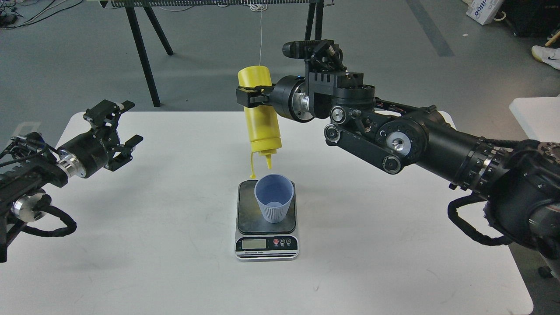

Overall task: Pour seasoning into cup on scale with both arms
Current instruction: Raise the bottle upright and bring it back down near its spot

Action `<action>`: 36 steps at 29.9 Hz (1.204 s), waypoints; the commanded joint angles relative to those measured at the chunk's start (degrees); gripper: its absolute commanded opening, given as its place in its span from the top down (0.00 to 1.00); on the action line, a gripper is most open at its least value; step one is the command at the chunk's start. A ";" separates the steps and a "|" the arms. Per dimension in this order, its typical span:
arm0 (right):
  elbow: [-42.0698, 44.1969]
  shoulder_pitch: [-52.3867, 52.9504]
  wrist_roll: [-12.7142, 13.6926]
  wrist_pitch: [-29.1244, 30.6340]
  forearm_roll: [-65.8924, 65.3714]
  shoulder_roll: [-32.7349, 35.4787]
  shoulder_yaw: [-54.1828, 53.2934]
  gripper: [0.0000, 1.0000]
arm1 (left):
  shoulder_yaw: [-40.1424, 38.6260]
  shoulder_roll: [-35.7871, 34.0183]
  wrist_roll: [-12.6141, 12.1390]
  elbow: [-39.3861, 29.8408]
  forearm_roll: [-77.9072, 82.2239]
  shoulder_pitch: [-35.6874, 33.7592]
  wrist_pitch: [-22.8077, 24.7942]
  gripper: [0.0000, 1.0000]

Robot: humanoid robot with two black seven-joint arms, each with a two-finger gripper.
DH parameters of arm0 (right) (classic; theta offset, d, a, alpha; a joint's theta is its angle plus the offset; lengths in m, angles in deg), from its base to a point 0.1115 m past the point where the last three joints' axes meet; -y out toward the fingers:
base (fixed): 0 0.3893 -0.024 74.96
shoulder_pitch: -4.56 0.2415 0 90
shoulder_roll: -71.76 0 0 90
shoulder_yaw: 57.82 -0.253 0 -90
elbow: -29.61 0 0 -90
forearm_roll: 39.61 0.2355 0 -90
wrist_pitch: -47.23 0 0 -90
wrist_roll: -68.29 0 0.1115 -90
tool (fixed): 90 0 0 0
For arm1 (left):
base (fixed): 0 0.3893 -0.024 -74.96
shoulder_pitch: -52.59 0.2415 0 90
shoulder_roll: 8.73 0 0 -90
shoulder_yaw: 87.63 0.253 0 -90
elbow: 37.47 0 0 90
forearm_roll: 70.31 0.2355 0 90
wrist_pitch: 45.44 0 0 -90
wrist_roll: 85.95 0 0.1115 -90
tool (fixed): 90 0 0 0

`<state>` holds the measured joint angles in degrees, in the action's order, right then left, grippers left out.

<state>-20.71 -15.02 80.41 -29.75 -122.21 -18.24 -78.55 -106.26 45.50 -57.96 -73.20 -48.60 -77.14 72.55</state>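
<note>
My right gripper (pixel 250 97) is shut on the yellow seasoning bottle (pixel 261 122) and holds it upside down, slightly tilted. Its nozzle points down just above the far rim of the cup, and its cap strap hangs beside the nozzle. The light blue-grey cup (pixel 274 197) stands upright on the dark platform of the scale (pixel 267 243) at the table's middle. My left gripper (pixel 117 129) is open and empty above the table's left side, far from the cup.
The white table (pixel 175 262) carries only the scale and cup. Black stand legs (pixel 140 48) rise from the floor behind the far edge. Another white surface (pixel 536 116) shows at the right edge.
</note>
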 commanded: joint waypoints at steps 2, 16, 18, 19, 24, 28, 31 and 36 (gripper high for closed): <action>3.73 -0.02 0.01 -3.62 1.64 0.00 -6.93 0.98 | 0.00 0.00 0.01 0.30 0.00 0.18 0.00 0.00; 11.91 0.25 9.22 -3.18 56.40 14.57 -37.37 0.98 | 0.17 -1.58 0.01 1.62 0.18 0.27 0.00 0.00; 11.74 -3.08 11.16 -2.83 72.40 18.96 -37.19 0.98 | 0.26 -2.28 0.01 1.53 0.17 0.27 0.00 0.00; 11.65 -5.19 12.13 -2.48 80.32 20.99 -37.19 0.98 | 0.26 -2.54 0.01 1.53 0.17 0.27 0.00 0.00; 12.09 -20.11 14.86 7.69 107.95 24.17 -38.16 0.96 | 0.26 -3.51 0.01 1.53 -0.18 0.27 0.00 0.00; 9.63 -32.86 14.69 14.30 112.30 23.21 -38.95 0.97 | 0.26 -3.60 0.01 1.62 -0.18 0.27 0.00 0.00; 8.22 -40.25 14.77 14.98 112.21 20.41 -40.61 0.97 | 0.35 -3.51 0.01 1.53 -0.18 0.27 0.00 0.00; 8.74 -48.08 14.60 14.98 112.39 18.29 -41.06 0.96 | 0.44 -3.07 0.01 1.53 -0.09 0.80 0.00 0.00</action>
<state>-12.34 -59.04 95.15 -14.80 -9.99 1.17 -119.38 -105.84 42.08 -57.95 -71.63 -48.78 -76.56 72.55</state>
